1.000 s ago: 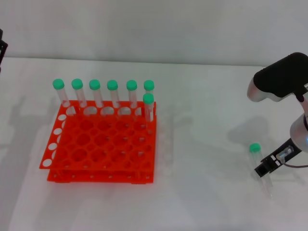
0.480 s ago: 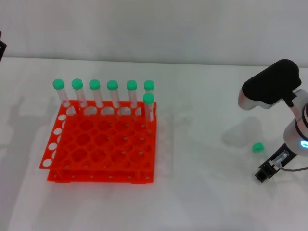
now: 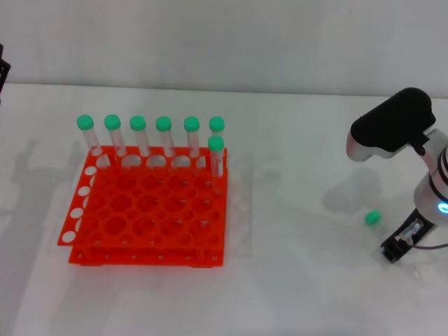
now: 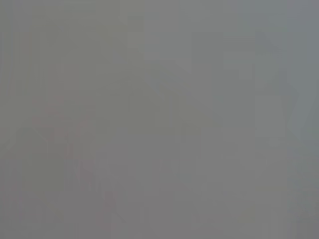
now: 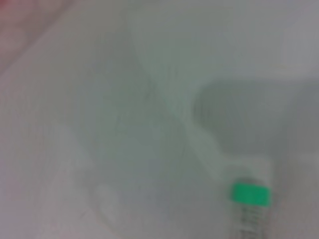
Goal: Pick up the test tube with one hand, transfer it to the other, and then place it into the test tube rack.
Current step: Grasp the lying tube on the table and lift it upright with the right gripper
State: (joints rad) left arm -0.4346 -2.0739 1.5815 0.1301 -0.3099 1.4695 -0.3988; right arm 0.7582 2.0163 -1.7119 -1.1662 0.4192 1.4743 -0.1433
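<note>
The test tube (image 3: 374, 219) shows mainly as its green cap, at the right of the white table; its clear body slants down toward my right gripper (image 3: 396, 250). That black gripper hangs from the light grey arm with a blue light and is closing on the tube's lower part. In the right wrist view the test tube's green cap (image 5: 250, 194) shows close up, with the ribbed neck under it. The orange-red test tube rack (image 3: 140, 256) stands at centre left. Only a black sliver of my left gripper (image 3: 3, 70) shows at the far left edge.
Several green-capped tubes (image 3: 163, 126) stand upright in the rack's back row, and one more (image 3: 215, 144) stands just in front at the row's right end. White table (image 3: 301, 175) lies between rack and right arm. The left wrist view is plain grey.
The right gripper has shifted right and toward the table's near edge. The tube's clear body still lies flat on the table below the gripper. The cap has barely moved.
</note>
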